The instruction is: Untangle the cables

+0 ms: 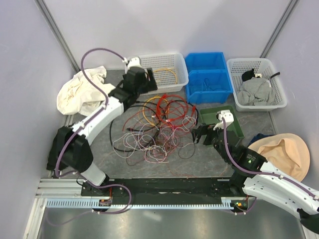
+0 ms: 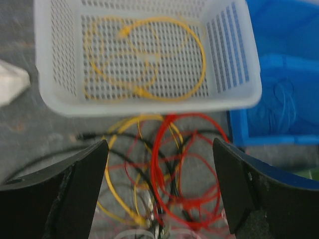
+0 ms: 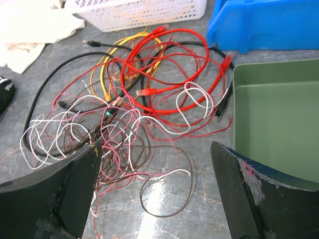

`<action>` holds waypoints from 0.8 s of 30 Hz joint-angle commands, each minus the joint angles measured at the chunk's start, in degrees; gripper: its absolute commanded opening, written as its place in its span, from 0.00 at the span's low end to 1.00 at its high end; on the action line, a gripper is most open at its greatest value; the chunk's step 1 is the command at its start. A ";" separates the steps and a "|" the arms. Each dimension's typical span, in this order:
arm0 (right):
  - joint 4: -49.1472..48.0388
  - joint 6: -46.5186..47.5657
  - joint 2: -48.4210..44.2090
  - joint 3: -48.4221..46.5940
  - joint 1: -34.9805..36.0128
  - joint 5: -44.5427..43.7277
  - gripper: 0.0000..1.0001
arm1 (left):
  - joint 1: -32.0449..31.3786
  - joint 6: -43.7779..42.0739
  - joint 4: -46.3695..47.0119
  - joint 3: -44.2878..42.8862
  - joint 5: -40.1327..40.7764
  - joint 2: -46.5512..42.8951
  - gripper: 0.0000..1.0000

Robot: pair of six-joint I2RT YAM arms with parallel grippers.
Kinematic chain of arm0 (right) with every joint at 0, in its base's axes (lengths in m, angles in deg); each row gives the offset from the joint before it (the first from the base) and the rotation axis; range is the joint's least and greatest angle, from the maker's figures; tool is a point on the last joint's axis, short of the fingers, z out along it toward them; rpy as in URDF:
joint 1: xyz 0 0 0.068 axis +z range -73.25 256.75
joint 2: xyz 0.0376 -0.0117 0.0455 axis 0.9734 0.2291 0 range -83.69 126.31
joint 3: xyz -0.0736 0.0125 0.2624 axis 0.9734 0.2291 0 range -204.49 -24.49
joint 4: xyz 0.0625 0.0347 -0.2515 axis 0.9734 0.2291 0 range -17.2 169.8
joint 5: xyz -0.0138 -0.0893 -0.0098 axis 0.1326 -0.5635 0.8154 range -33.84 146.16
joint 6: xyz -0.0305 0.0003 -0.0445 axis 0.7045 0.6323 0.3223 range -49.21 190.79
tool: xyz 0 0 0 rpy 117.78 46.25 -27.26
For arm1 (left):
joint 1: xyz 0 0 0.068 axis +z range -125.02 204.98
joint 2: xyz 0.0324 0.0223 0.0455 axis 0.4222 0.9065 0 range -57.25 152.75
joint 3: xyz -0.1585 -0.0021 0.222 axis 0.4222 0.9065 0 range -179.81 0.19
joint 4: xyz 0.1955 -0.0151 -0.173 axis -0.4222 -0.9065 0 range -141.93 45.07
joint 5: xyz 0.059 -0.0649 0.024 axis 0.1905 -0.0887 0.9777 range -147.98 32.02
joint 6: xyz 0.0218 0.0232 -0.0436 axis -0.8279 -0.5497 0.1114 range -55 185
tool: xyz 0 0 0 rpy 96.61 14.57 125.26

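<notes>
Left gripper [image 2: 159, 147] hovers, fingers spread, by the white perforated plastic basket [image 2: 149, 104] at 12 o'clock. The thin yellow cable [image 2: 203, 59] inside is probably sorted. The multicoloured tangled cables [image 1: 157, 127] sit mid grey bench [image 1: 209, 162]; right gripper [image 3: 155, 149] fingers are spread too.

Two white baskets [image 1: 183, 74], two blue bins [image 1: 205, 60], one green tray [image 3: 279, 119], one tangled heap of cables [image 1: 154, 129].

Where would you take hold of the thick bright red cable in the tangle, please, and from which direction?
Probably at its plug end, coming straight down from above with the open right gripper. That end of the bright red cable sticks out of the pile toward the green plastic tray, clear of the thin pink and white wires, unlike its loops.
</notes>
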 commanded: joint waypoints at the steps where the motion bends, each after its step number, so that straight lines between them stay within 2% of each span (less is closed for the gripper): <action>1: -2.18 -0.79 -0.75 0.83 0.17 2.29 0.98 | -4.79 8.82 1.42 15.58 3.00 -5.41 0.92; 2: -2.18 -0.80 -0.75 0.83 0.17 2.65 0.98 | -4.97 10.23 1.51 17.45 3.70 -5.77 0.98; 3: -2.18 -0.71 -0.84 0.83 0.17 2.82 0.98 | -4.97 14.07 1.16 19.12 4.93 -5.86 0.99; 7: -1.65 -1.76 -1.01 0.74 0.17 3.79 0.98 | -4.44 20.96 2.12 24.41 5.82 -4.19 0.99; 12: 0.02 -3.17 -3.91 1.97 0.17 3.27 0.98 | -4.18 26.23 3.00 24.33 6.87 0.37 0.98; 15: 1.16 -3.43 -5.93 2.32 0.17 2.39 0.98 | -4.09 27.90 3.44 23.45 6.96 2.75 0.91; 18: 2.39 -3.43 -6.90 2.15 0.17 1.60 0.98 | -4.00 29.75 2.31 21.87 6.17 6.88 0.76; 19: 2.57 -3.43 -6.99 2.06 0.17 1.42 0.98 | -4.00 30.54 1.86 21.78 5.82 8.63 0.66; 24: 3.27 -3.52 -7.17 2.15 0.17 1.24 0.98 | -3.56 34.94 0.72 22.65 6.17 11.02 0.59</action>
